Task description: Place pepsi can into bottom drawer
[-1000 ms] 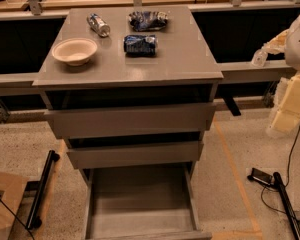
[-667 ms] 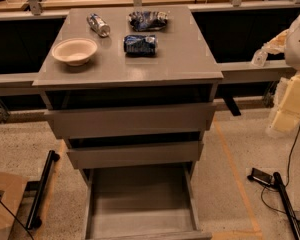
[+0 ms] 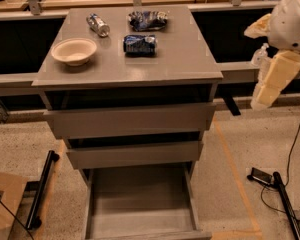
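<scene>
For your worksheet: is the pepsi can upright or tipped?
Tipped: pepsi can lies sideways on the cabinet top; claw hangs at right.

Pepsi can (image 3: 139,44) on cabinet top (image 3: 182,64), bottom drawer (image 3: 140,204) below (out front), end effector (image 3: 268,84) far right.

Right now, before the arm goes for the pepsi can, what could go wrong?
1. The pepsi can lies on its side on the cabinet top, so it may roll when touched.
2. The snack bag sits just behind it, with a silver can nearby: a knock or wrong pick is possible.
3. The gripper hangs right of the cabinet top; lowering into the open bottom drawer could clip the upper drawer fronts.
</scene>
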Controlling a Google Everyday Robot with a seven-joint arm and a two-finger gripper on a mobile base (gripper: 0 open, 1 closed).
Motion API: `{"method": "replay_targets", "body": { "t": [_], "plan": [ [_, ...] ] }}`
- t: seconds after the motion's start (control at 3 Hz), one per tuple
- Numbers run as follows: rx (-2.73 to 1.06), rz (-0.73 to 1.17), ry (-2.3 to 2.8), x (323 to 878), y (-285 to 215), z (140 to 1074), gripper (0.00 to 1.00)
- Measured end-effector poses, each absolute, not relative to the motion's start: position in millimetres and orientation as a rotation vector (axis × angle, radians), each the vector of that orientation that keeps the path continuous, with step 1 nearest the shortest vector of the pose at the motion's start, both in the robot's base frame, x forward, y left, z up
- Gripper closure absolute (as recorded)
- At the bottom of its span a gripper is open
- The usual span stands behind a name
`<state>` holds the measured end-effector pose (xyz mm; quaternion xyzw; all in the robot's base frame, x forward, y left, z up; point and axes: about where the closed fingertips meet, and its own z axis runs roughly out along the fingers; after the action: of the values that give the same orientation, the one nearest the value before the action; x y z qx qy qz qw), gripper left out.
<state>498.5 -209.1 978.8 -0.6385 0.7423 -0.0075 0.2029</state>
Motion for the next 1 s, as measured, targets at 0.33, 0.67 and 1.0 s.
{"method": "replay_targets", "body": {
  "t": [0.33,0.67,1.0],
  "plan": [
    [-1.705,0.06,1.954,546.8,-196.4,988.4,0.0],
    [-1.684,0.074,1.93,554.4,-192.7,993.9,0.0],
    [-1.612,0.155,1.922,564.0,-185.7,974.7,0.0]
  ]
}}
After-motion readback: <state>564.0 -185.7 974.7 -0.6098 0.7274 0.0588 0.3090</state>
